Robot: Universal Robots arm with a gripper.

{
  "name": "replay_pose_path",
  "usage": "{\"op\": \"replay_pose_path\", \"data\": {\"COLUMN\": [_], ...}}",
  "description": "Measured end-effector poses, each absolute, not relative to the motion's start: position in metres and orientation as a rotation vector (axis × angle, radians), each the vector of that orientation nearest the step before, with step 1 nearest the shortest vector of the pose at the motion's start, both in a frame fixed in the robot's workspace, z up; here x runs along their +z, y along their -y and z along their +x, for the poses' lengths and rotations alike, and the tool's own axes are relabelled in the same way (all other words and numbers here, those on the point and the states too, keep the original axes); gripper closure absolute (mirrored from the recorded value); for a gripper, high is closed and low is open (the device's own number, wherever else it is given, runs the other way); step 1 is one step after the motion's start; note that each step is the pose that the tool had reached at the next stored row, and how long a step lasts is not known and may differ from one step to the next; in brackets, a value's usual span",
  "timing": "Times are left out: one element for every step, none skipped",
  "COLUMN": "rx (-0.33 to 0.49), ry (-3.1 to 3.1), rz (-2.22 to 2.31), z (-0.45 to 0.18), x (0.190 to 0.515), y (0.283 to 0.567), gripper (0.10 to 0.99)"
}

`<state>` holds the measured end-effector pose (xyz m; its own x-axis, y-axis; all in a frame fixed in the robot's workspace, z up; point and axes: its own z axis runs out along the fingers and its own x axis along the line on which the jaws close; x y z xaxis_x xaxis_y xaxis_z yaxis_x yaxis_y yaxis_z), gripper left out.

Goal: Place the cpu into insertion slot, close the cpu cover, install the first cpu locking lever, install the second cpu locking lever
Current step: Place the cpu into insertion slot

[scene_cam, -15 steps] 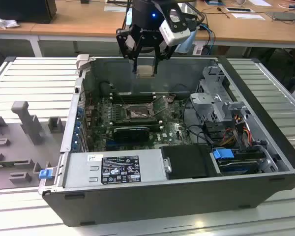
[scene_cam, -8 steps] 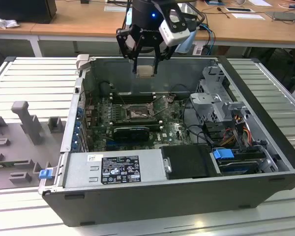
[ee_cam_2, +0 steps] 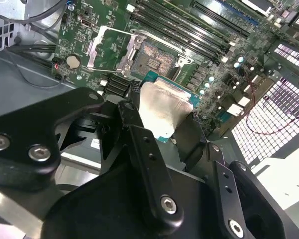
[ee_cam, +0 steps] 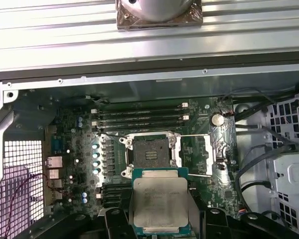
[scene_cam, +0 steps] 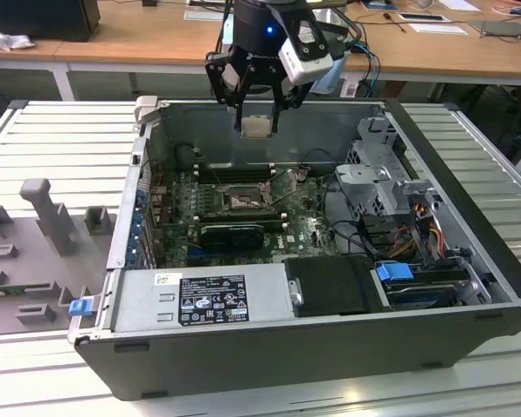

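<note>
My gripper (scene_cam: 256, 122) hangs above the open computer case, shut on the cpu (scene_cam: 256, 127), a flat pale square chip held by its edges between the black fingers (ee_cam_2: 134, 119). In both wrist views the cpu (ee_cam: 159, 201) is well above the board. The insertion slot (ee_cam: 149, 152) lies bare and dark on the green board, below and slightly ahead of the chip. The cpu cover (ee_cam: 197, 154), a thin silver frame, is swung open beside the slot (ee_cam_2: 157, 57). I can make out a locking lever beside the slot.
A long black part (scene_cam: 234, 233) sits just in front of the slot (scene_cam: 243, 201). Memory sticks (ee_cam: 142, 117) run behind it. A power supply (scene_cam: 200, 300) fills the case's near side, and a drive cage (scene_cam: 386, 187) with cables stands at the exterior view's right.
</note>
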<state>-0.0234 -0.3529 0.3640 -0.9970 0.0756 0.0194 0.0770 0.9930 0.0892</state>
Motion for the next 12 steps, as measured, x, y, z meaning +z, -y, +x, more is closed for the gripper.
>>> {"op": "replay_pose_path", "data": {"rx": [-0.141, -0.141, -0.141, -0.141, -0.141, -0.141, -0.142, -0.142, -0.142, -0.142, -0.142, -0.142], "ry": [3.120, 3.120, 3.120, 3.120, 3.119, 3.119, 3.118, 3.118, 3.117, 3.117, 3.116, 3.115], "rz": [-0.126, -0.132, -0.137, -0.153, -0.176, -0.191, -0.204, -0.213, -0.222, -0.238, -0.250, -0.264], "z": [-0.0234, -0.0234, -0.0234, -0.0234, -0.0234, -0.0234, -0.0234, -0.0234, -0.0234, -0.0234, -0.0234, -0.0234], "x": [0.3640, 0.3639, 0.3639, 0.3639, 0.3638, 0.3638, 0.3638, 0.3638, 0.3638, 0.3638, 0.3638, 0.3638], "y": [0.3529, 0.3529, 0.3529, 0.3529, 0.3529, 0.3529, 0.3529, 0.3529, 0.3529, 0.3529, 0.3529, 0.3529], "gripper": [0.561, 0.561, 0.561, 0.561, 0.561, 0.561, 0.561, 0.561, 0.561, 0.561, 0.561, 0.561]}}
